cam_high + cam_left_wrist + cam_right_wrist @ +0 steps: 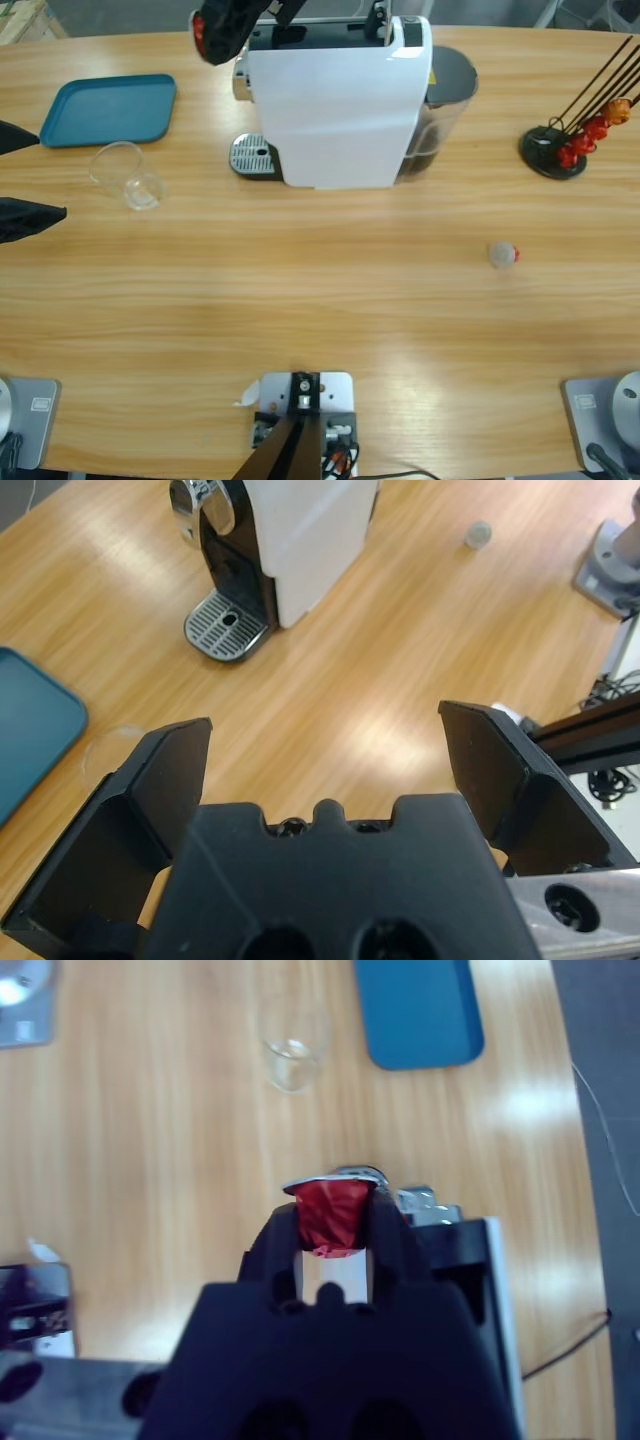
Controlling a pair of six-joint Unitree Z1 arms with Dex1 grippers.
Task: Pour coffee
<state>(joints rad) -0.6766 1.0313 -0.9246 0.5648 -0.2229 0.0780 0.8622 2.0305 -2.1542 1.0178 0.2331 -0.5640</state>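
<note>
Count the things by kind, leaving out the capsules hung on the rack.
Coffee machine: 1
Glass cup: 1
Blue tray: 1
Capsule rack: 1
Loose capsule: 1
Red capsule in right hand: 1
Total: 6

A robot test bench set up like a small coffee corner

The long wooden table (330,290) carried a white coffee machine (335,105), a capsule holder (565,145), a clear glass cup (128,175) and a teal tray (108,108). Beyond the table edge a grey floor (610,1110) with loose cables (610,695) was visible, so the place looked like a lab, not a home kitchen.
</note>
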